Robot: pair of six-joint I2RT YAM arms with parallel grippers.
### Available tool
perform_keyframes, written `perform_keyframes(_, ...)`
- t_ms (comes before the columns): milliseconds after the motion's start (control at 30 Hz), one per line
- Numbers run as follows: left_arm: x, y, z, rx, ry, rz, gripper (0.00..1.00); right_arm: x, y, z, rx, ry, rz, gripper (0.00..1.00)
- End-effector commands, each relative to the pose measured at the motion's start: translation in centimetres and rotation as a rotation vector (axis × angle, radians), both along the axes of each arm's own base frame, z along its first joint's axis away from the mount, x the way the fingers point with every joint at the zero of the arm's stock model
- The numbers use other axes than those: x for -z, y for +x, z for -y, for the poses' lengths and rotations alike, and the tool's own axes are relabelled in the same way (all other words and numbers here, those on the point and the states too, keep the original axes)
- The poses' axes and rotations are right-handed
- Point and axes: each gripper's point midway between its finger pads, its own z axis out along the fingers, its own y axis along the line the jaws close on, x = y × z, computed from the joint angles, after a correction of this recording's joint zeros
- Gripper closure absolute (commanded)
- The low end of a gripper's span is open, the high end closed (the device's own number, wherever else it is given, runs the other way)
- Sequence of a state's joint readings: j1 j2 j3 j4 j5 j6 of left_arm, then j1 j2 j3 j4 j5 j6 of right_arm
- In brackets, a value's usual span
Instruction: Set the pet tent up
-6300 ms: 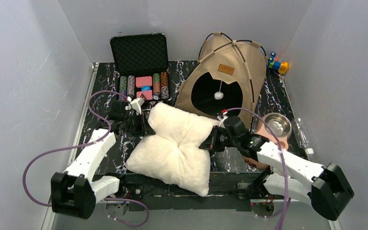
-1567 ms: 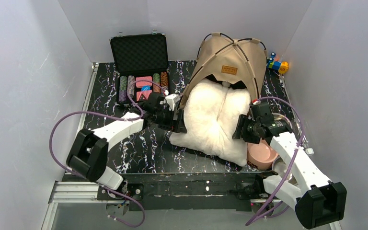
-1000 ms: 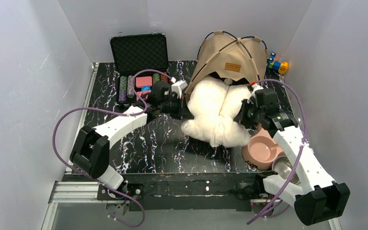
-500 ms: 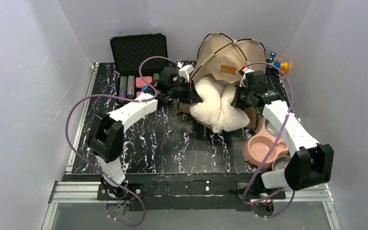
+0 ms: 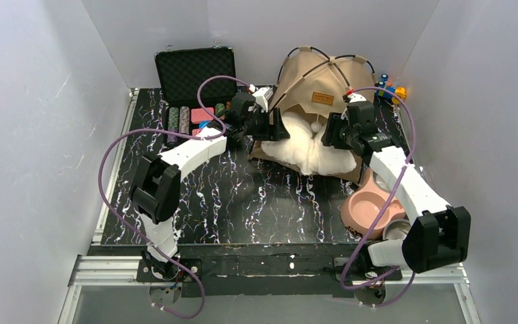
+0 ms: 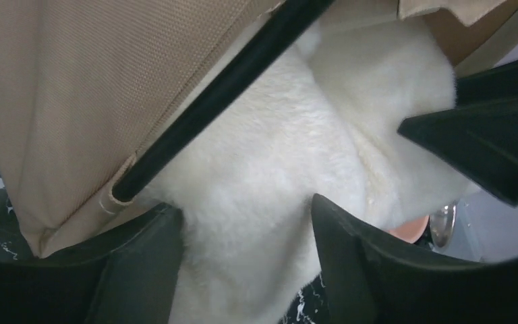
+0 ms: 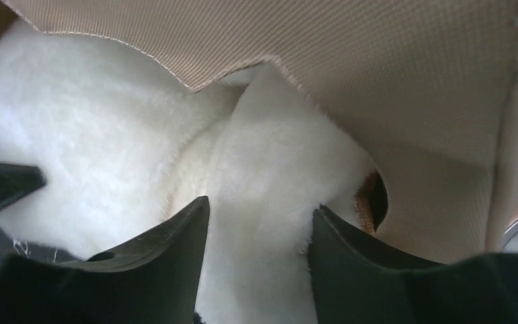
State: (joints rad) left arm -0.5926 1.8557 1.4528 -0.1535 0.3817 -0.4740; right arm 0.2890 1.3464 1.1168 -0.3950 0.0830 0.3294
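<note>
- Cushion (image 5: 303, 145) lies stuffed in the doorway of the tent (image 5: 324, 74), front edge outside
- Your left gripper (image 6: 243, 206) straddles its fur, jaws spread
- Your right gripper (image 7: 260, 206) too, jaws spread

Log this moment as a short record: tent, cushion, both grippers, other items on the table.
tent: pet tent upright at the table's back right, doorway facing the arms
cushion: cream cushion mostly inside the doorway, front edge sticking out
left gripper: left gripper at the cushion's left side, fingers apart, fur between them
right gripper: right gripper at its right side, fingers apart, fur between them
other items: open chip case back left; pink bowl near right
</note>
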Motion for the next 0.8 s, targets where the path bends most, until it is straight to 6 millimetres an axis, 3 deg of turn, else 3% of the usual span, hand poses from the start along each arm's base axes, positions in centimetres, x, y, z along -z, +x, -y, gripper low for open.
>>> perform_keyframes(0,-5.4,-1.2,-1.5,0.006,0.005,0.163,0.19,-3.1,-2.9,-1.5,-0.105,0.075,0.036,0.36)
perform_keyframes(33,-5.2,-1.7,-2.1,0.011,0.025,0.172,0.06,-3.1,-3.9,-1.3,-0.116,0.071,0.023,0.34)
perform_keyframes(67,-5.3,-2.2,-2.7,0.012,0.041,0.185,0.02,-3.2,-4.7,-1.1,-0.124,0.064,0.022,0.32)
perform_keyframes(100,-5.6,-2.7,-3.3,0.014,0.057,0.204,0.02,-3.6,-5.6,-0.7,-0.126,0.058,0.027,0.29)
perform_keyframes(200,-4.0,-3.9,-5.6,-0.002,0.158,0.202,0.02,-4.1,-7.9,0.9,-0.093,0.016,0.009,0.24)
perform_keyframes(300,-2.2,-5.8,-8.1,-0.052,0.213,0.158,0.02,-2.7,-11.9,3.1,-0.014,-0.021,-0.107,0.22)
perform_keyframes(367,-1.3,-6.3,-8.6,-0.068,0.218,0.144,0.02,-1.4,-13.4,4.4,0.048,-0.043,-0.125,0.21)
perform_keyframes(467,-0.9,-5.9,-7.2,-0.048,0.173,0.113,0.02,-0.4,-13.8,4.8,0.077,-0.051,-0.150,0.21)
perform_keyframes(567,-0.2,-4.5,-4.4,-0.016,0.103,0.057,0.29,1.3,-12.3,3.3,0.051,0.001,-0.151,0.32)
perform_keyframes(633,-0.7,-4.0,-3.5,-0.007,0.076,0.069,0.53,1.2,-11.3,2.3,0.017,0.033,-0.127,0.51)
perform_keyframes(700,-1.5,-3.5,-2.5,0.014,0.046,0.089,0.73,0.3,-10.1,1.5,-0.005,0.062,-0.075,0.78)
perform_keyframes(767,-2.4,-3.0,-1.5,0.030,0.020,0.110,0.87,-1.0,-8.9,0.8,-0.022,0.092,-0.020,0.99)
